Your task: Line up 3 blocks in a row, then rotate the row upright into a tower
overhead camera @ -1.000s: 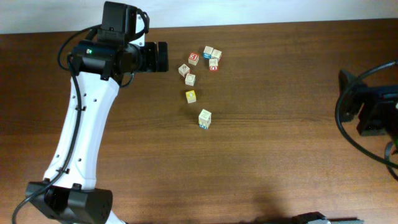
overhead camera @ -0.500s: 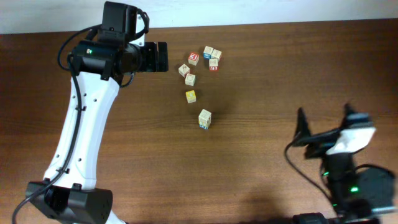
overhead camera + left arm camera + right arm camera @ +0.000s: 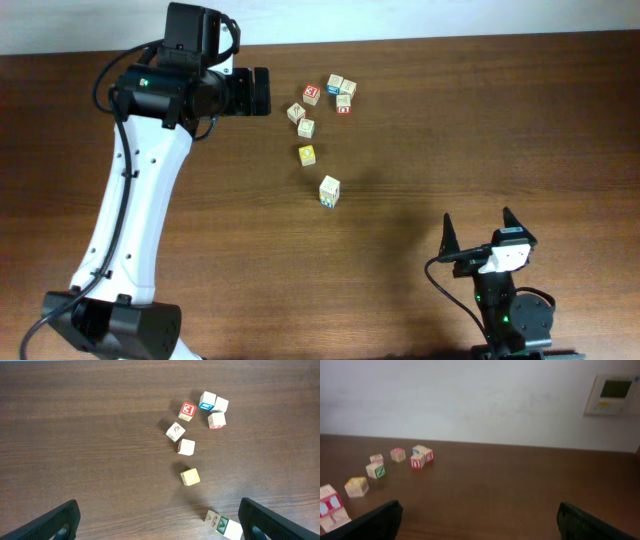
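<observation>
Hanging L gripper (image 3: 258, 92): up at the far left of the table (image 3: 420, 140). Its fingers (image 3: 57, 521) are spread wide w/ nothing btwn them. It points at the blocks, near them but not touching.
Green-face block (image 3: 376, 471): in the left part of the bunch, just beside the yellow block (image 3: 307, 154). It sits flat on the wood, and no gripper is on it.
Low block (image 3: 329, 190): alone, below the bunch and nearer the middle of the table. A green pic shows on its side in the L wrist view. It looks tall, maybe 2 cubes touching, can't tell.
Blue-face block (image 3: 335, 83): at the top of the bunch, touching a pale cube on its right. Nothing is on it either.
Red-letter blocks (image 3: 311, 94): mixed into the same bunch. Not ones to turn.
R gripper (image 3: 480, 240): low at the right side, well apart from all the blocks. Its fingers are wide open too, and it holds nothing.
Done so far: can't tell. No mark shows if any block got turned yet.
Left to do: prob. most or all 3 turns, as I see it. No block is held or even touched now.
Who is closest: the L gripper, so I guess it goes first.
</observation>
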{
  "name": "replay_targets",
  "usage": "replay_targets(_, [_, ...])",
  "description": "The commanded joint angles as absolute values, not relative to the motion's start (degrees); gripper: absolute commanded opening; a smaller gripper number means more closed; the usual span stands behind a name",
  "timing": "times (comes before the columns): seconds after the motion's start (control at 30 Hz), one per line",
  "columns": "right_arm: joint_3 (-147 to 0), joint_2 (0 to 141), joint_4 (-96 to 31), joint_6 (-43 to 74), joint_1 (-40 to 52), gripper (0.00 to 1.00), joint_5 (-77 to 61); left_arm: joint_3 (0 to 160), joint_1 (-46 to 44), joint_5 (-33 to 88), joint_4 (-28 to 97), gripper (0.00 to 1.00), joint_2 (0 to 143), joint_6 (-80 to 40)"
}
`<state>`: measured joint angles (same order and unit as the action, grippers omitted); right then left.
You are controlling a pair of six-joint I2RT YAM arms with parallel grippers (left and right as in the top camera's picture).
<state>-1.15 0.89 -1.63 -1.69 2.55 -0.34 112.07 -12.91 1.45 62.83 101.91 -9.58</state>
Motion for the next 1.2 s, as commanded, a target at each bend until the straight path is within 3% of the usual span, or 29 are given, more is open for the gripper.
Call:
replay_targets(0.0, [-0.32,0.19,-4.43,-1.69,2.22,0.98,-0.47,112.44,-12.95,1.23,62.67,0.99,102.15,-8.67])
replay_targets(0.97, [-0.32,0.21,-4.54,-1.69,2.22,0.98,-0.23,112.44,-12.95,0.91,63.11,0.99,102.10,-8.47])
replay_targets(1.17, [-0.32,0.21,-4.54,-1.69,2.22,0.98,-0.23,107.50,-12.95,-4.62,58.85,0.99,95.04,-7.35])
